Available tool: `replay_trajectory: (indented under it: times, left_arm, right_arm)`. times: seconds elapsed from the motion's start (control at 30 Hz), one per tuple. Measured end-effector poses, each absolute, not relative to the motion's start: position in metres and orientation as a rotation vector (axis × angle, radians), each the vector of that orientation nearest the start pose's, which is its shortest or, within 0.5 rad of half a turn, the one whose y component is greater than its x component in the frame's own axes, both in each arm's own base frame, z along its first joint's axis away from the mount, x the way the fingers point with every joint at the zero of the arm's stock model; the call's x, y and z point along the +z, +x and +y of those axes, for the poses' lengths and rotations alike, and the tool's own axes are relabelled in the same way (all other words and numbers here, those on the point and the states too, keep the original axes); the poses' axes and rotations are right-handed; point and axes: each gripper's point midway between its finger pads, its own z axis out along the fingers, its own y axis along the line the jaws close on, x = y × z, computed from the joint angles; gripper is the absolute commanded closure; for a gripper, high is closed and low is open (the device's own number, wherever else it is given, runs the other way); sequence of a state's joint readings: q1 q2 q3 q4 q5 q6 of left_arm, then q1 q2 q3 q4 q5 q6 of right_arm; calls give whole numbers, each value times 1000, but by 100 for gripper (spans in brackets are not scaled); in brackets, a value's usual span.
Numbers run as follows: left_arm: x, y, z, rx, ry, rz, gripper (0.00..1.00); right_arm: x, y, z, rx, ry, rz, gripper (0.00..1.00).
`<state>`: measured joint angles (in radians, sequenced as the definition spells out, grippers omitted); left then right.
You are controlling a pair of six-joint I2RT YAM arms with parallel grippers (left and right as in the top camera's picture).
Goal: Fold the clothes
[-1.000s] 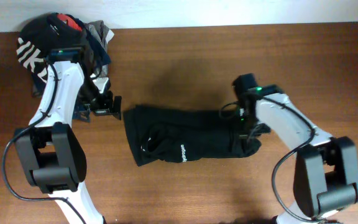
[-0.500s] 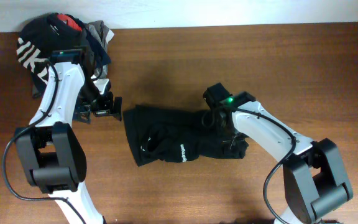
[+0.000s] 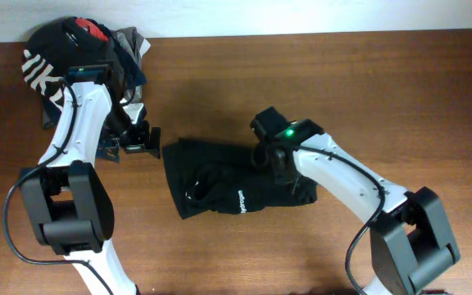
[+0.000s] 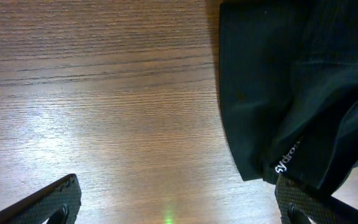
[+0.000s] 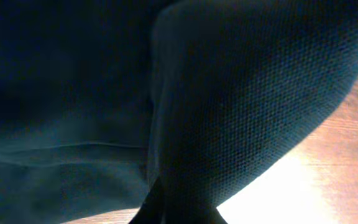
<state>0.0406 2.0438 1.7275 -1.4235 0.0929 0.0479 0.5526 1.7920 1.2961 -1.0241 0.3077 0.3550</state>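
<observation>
right arm has swung in from the right end of the clothes (image 3: 211, 176) toward their middle over the last second, and the garment's right end has come with it, so the black strip now reaches less far toward the right edge. left arm has not moved.

wooden surface (image 3: 400, 82) seen from above. the clothes, a long plain black stretchy piece, lie across its middle, a little left of centre. right gripper (image 3: 273, 156) sits over the garment's right half. in the right wrist view, black knit (image 5: 73, 93) fills nearly everything, hanging close to the lens with bright wood showing under it at the lower right. its fingers are buried in cloth, so i cannot tell whether they are clenched. left gripper (image 3: 142, 141) waits just beside the garment's left end, fingers spread wide (image 4: 179, 205) with bare wood between them.

the step looks like folding the right end over the left. to do it well, i would keep the cloth lifted enough not to drag the lower layer, lay it down edge on edge, and let go only once it lies flat. the left fingers could pin the left end (image 4: 260, 93).

small white lettering (image 4: 286, 158) runs along a fold; it seems to begin "hydro", the rest hidden. from above the same lettering (image 3: 242, 201) is too small to read. a pile of other garments (image 3: 64, 49) sits at the far left corner, with white block letters i cannot read.
</observation>
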Motion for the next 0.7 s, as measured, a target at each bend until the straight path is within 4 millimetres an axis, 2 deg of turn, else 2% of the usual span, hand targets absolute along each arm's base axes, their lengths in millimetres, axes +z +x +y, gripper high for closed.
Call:
replay_trajectory:
  times: [0.2,0.47,0.53,0.57,0.6,0.7]
  left_arm:
    - [88,349,-2,-169,-2,3308,1]
    - [88,349,-4,-187,-4,3309,1]
    - [88,349,-4,-189,-4,3309,1]
    - [88,349,-4,-191,-4,3309,1]
    - [88,349,-4,-192,-5,3308,0]
    - [88,349,-4,-193,-5,3309,1]
  right_arm:
    - [68,308,166,-243,-371,2903,80]
    - [63,306,200,-15,-400,2918,78]
    - [63,304,205,30,-405,2928,69]
    - [63,302,206,47,-407,2936,61]
    - [64,300,209,69,-414,2946,47]
    - [76,294,210,100,-411,2988,31]
